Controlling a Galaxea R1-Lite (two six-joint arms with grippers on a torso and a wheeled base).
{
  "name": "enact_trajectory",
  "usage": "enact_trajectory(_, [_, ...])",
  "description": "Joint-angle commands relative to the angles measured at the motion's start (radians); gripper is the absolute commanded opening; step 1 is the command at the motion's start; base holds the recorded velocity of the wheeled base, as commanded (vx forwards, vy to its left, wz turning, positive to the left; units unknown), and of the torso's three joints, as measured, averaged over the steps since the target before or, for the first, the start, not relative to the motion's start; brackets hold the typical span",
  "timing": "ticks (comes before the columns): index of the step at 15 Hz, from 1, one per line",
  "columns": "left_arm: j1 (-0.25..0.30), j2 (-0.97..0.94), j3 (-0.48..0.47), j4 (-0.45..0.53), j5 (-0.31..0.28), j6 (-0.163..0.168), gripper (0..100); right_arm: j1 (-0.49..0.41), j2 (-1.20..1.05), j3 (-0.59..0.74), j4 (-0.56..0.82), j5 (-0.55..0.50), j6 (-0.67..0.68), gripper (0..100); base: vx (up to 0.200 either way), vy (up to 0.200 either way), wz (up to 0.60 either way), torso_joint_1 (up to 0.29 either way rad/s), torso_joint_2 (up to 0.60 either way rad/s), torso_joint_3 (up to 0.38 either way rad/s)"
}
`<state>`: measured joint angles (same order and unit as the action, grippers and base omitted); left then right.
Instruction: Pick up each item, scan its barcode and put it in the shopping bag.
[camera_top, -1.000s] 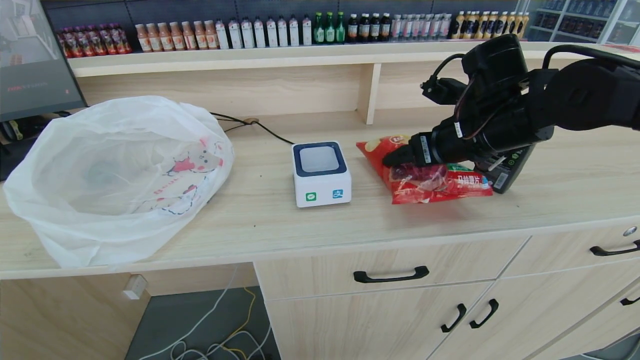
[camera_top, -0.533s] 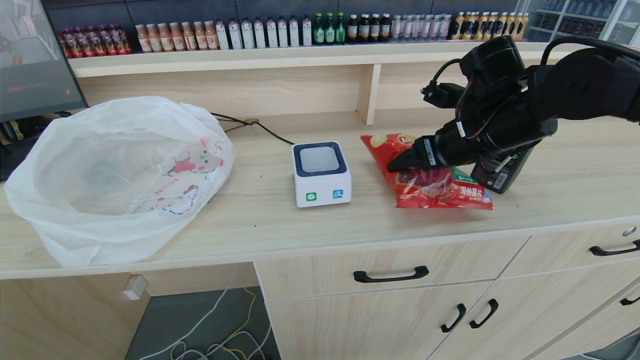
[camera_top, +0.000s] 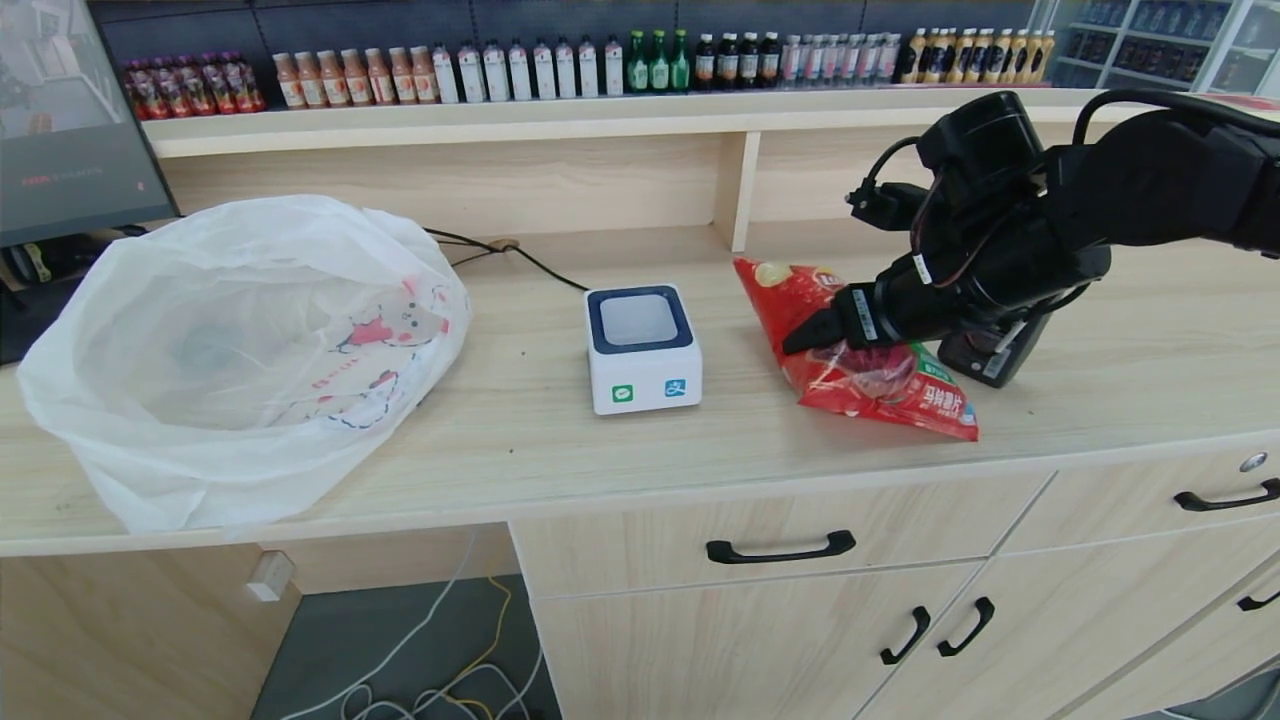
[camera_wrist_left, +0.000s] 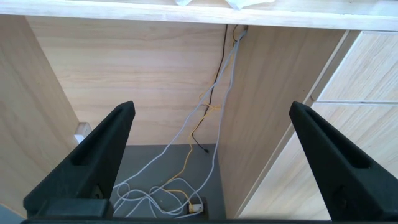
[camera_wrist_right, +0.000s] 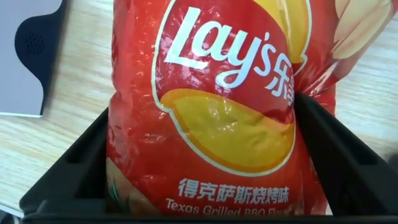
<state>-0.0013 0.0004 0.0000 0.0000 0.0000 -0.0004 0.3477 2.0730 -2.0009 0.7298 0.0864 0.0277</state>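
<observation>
A red bag of chips (camera_top: 850, 350) rests tilted on the wooden counter (camera_top: 520, 440), right of the white barcode scanner (camera_top: 641, 346). My right gripper (camera_top: 830, 330) is open around the chips bag (camera_wrist_right: 217, 112), one black finger on each side of it. The white plastic shopping bag (camera_top: 240, 350) lies open on the counter's left end. A dark rectangular item (camera_top: 995, 350) rests on the counter behind the right arm. My left gripper (camera_wrist_left: 211, 162) hangs open below the counter, over cables on the floor.
A raised shelf with a row of bottles (camera_top: 620, 60) runs along the back of the counter. A monitor (camera_top: 70, 120) stands at far left. A black cable (camera_top: 500, 250) trails behind the scanner. Drawers with black handles (camera_top: 780, 550) front the counter.
The right gripper has moved down around the chips bag on the counter; the bag has tilted. The head view has shifted slightly.
</observation>
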Motion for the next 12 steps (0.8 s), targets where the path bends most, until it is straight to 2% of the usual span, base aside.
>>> enact_trajectory(1, [0.000, 0.000, 0.000, 0.000, 0.000, 0.000, 100, 0.008, 0.035, 0.001, 0.005, 0.007, 0.005, 100, 0.000, 0.000, 0.00, 0.000, 0.00, 0.000])
enact_trajectory(4, [0.000, 0.000, 0.000, 0.000, 0.000, 0.000, 100, 0.008, 0.041, 0.001, 0.002, 0.007, 0.037, 100, 0.000, 0.000, 0.00, 0.000, 0.00, 0.000])
enact_trajectory(5, [0.000, 0.000, 0.000, 0.000, 0.000, -0.001, 100, 0.007, 0.042, 0.001, -0.003, 0.009, 0.043, 0, 0.000, 0.000, 0.00, 0.000, 0.00, 0.000])
enact_trajectory(12, [0.000, 0.000, 0.000, 0.000, 0.000, 0.000, 100, 0.028, 0.007, 0.001, 0.000, 0.029, 0.055, 0, 0.000, 0.000, 0.00, 0.000, 0.00, 0.000])
